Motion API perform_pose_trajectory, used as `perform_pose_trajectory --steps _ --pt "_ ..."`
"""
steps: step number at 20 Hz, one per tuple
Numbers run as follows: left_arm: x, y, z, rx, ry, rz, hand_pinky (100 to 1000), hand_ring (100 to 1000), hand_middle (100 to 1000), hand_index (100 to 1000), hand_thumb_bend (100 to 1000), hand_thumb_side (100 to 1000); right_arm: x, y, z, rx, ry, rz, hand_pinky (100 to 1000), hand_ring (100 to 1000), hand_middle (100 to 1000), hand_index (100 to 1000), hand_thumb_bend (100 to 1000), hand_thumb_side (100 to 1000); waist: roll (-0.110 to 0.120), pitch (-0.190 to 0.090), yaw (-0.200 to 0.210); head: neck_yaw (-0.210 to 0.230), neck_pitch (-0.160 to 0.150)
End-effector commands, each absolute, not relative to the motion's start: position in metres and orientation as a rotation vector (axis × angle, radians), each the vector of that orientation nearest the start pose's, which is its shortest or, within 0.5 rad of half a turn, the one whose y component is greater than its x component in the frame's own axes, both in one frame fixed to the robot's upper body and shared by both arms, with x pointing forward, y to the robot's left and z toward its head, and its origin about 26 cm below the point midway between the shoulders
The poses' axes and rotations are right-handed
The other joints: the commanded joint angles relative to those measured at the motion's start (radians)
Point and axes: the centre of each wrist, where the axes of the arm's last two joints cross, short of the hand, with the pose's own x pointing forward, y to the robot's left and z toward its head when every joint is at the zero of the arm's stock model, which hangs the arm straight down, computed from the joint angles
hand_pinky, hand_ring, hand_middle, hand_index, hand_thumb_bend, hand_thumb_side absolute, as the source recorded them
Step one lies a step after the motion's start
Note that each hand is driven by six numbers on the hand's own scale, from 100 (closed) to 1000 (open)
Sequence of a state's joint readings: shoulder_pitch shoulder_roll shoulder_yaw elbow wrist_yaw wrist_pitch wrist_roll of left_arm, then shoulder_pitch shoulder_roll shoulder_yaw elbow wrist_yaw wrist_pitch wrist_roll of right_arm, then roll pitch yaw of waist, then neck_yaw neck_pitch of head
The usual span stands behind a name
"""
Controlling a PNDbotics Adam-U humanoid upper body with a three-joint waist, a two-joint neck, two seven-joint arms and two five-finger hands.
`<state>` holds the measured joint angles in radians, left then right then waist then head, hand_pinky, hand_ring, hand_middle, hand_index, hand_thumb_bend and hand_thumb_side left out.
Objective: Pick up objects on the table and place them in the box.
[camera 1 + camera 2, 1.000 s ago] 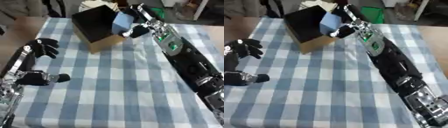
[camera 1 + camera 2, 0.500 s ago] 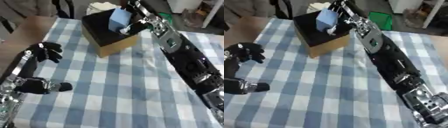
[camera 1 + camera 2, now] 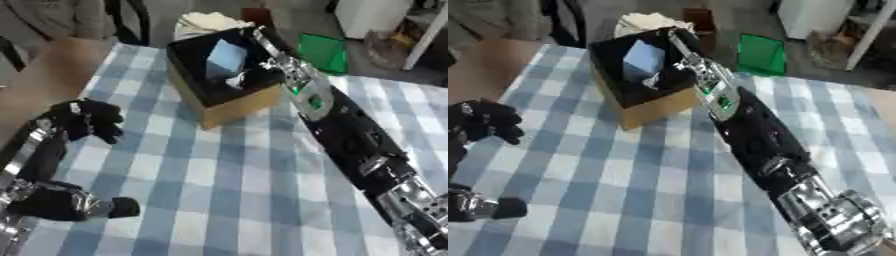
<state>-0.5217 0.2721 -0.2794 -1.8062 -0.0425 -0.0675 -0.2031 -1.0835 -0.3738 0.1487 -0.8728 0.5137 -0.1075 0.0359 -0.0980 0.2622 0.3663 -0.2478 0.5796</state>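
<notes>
A cardboard box (image 3: 234, 103) with a black inside stands at the far middle of the blue-and-white checked table (image 3: 227, 180). A light blue block (image 3: 227, 56) is inside the box, clear of its far wall. My right arm stretches from the lower right up over the box's right rim, and my right hand (image 3: 260, 76) is down inside, fingers curled at the block's lower right corner. My left hand (image 3: 88, 119) hovers over the table's left edge with relaxed fingers and holds nothing.
A crumpled white thing (image 3: 206, 22) lies just behind the box. A green flat item (image 3: 321, 51) lies on the floor beyond the table's far right. My left forearm joint (image 3: 59, 204) sits over the near left corner. A brown surface (image 3: 48, 67) borders the table's left.
My right hand has carried the light blue block from the box's right rim down into the box. The camera has tilted, so the whole view shifted. My left hand stays at the left.
</notes>
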Motion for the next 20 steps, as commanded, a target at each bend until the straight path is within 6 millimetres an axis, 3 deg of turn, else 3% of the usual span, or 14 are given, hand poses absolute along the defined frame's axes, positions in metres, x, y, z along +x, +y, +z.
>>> perform_pose_trajectory --steps 1,5,6,10,14,20 --pt "0.334 0.163 0.207 -0.207 -2.266 -0.896 577 611 620 751 982 233 0.497 -0.233 0.243 -0.752 -1.91 0.955 648 702 609 740 608 100 0.011 -0.011 0.002 -0.001 -0.01" --pt "0.334 0.164 0.206 -0.205 -2.261 -0.892 576 611 620 751 983 235 0.498 -0.231 0.238 -0.766 -1.894 0.987 690 762 738 816 637 100 0.014 -0.009 -0.001 0.0 -0.007" --pt "0.334 0.164 0.205 -0.205 -2.261 -0.891 576 611 620 751 983 235 0.498 -0.231 0.238 -0.774 -1.89 0.992 722 791 799 851 665 133 0.015 -0.009 -0.002 0.0 -0.007" --pt "0.334 0.163 0.205 -0.206 -2.258 -0.89 575 611 620 751 983 235 0.498 -0.231 0.238 -0.818 -1.899 0.973 781 846 885 907 748 251 0.016 -0.009 -0.008 0.0 -0.008" --pt "0.335 0.164 0.203 -0.202 -2.251 -0.884 575 611 620 751 982 235 0.497 -0.231 0.24 -0.862 -1.929 0.922 799 862 911 925 801 334 0.017 -0.011 -0.016 0.0 -0.008" --pt "0.335 0.167 0.2 -0.194 -2.243 -0.874 574 611 620 751 984 233 0.493 -0.229 0.247 -0.91 -1.985 0.862 797 862 909 922 863 390 0.019 -0.021 -0.033 0.002 -0.005"
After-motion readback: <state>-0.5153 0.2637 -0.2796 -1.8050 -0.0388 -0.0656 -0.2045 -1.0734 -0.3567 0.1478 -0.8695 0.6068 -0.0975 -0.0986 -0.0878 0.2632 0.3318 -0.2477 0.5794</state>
